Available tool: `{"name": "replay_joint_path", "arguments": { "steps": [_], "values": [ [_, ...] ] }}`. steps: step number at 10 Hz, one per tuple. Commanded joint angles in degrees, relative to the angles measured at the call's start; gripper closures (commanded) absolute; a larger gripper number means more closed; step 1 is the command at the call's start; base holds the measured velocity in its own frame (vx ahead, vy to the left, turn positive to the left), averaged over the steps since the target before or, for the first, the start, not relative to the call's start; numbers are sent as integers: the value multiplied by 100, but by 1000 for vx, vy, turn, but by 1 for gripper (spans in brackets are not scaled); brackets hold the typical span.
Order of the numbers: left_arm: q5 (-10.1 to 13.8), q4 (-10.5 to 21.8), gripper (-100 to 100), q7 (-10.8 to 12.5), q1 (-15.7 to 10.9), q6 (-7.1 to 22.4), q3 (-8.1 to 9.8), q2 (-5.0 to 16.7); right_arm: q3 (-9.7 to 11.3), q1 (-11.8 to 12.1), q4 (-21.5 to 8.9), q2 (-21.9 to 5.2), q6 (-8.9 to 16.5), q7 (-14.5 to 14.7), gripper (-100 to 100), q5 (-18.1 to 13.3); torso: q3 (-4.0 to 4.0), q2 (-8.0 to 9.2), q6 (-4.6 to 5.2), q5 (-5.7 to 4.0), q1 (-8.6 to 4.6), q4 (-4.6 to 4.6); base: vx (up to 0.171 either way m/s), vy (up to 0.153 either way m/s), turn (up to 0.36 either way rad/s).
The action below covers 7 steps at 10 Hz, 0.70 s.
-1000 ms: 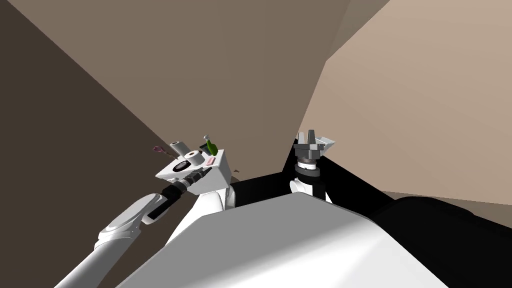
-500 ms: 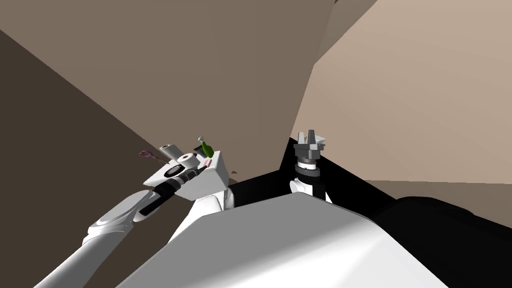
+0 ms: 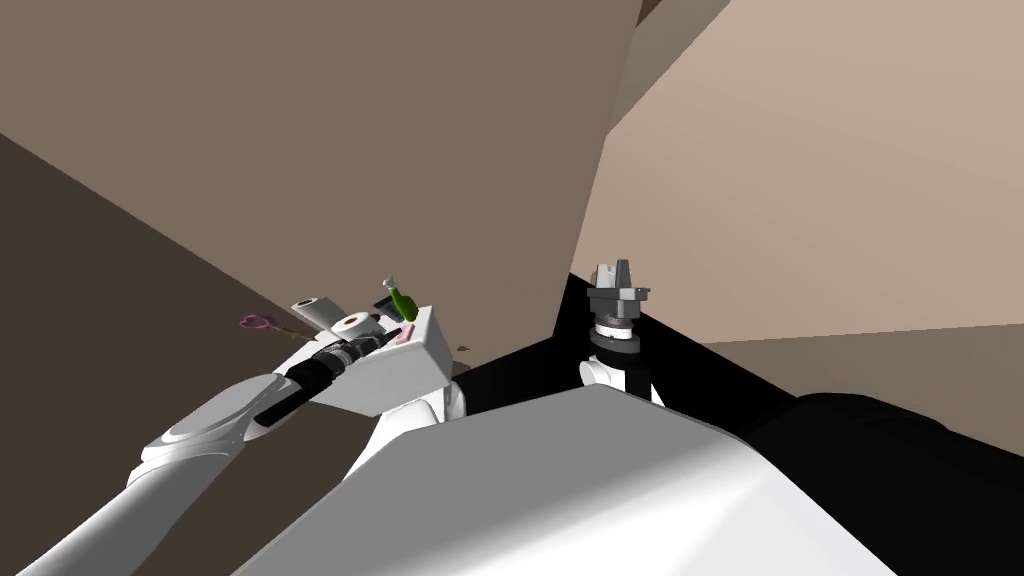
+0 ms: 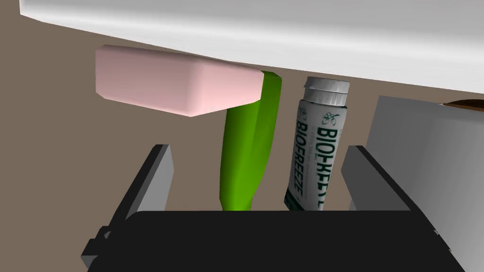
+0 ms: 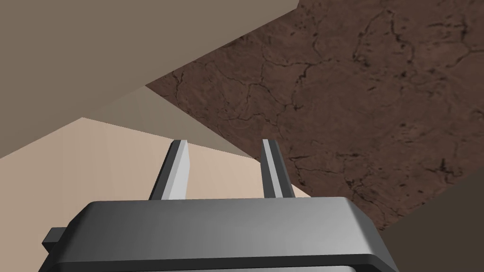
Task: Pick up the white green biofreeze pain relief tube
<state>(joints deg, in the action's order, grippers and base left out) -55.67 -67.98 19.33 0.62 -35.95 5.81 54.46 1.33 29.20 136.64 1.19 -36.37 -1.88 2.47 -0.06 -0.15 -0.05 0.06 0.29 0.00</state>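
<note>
The Biofreeze tube [image 4: 315,151] is white with dark green lettering and a ribbed white cap. It lies between the fingers of my open left gripper [image 4: 259,150], nearer one finger [image 4: 373,182]. A bright green bottle [image 4: 248,156] lies beside the tube, also inside the gap. Neither finger touches either one. In the head view my left gripper [image 3: 393,336] reaches over the top of a white fixture [image 3: 400,368]. My right gripper [image 3: 613,270] is held up, away from the fixture, its fingers a little apart with nothing between them [image 5: 224,140].
A pink soap bar [image 4: 175,87] lies just beyond the left fingers, by the bottle's far end. A pale grey roll [image 4: 425,146] stands close outside the tube-side finger. On the fixture top are two paper rolls [image 3: 352,323], the green bottle [image 3: 402,300] and purple scissors [image 3: 258,321].
The whole head picture has swung, so the fixture and my left arm sit further left, the fixture also lower. My left hand stays over the fixture top by the soap. The right gripper has held still.
</note>
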Motion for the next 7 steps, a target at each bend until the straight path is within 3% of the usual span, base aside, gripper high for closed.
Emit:
{"name": "replay_joint_path", "arguments": {
  "steps": [1, 2, 7],
  "values": [
    [-103, 265, -100, 119, -178, -53, 51, 136, 0, 0, 0, 0, 0, 0, 0, 0, 0, 0, 0, 0, 0, 0, -3, 41, -183],
    [-103, 265, -100, 119, -178, -53, 51, 136, 0, 0, 0, 0, 0, 0, 0, 0, -1, -2, -1, 0, 4, 1, -2, 29, -80],
    [-385, 861, -100, 384, -606, -193, 193, 521, -1, 1, 0, 0, 0, 0, 0, 0, -9, -15, -3, 2, 7, -3, 21, 36, -156]
  ]
}}
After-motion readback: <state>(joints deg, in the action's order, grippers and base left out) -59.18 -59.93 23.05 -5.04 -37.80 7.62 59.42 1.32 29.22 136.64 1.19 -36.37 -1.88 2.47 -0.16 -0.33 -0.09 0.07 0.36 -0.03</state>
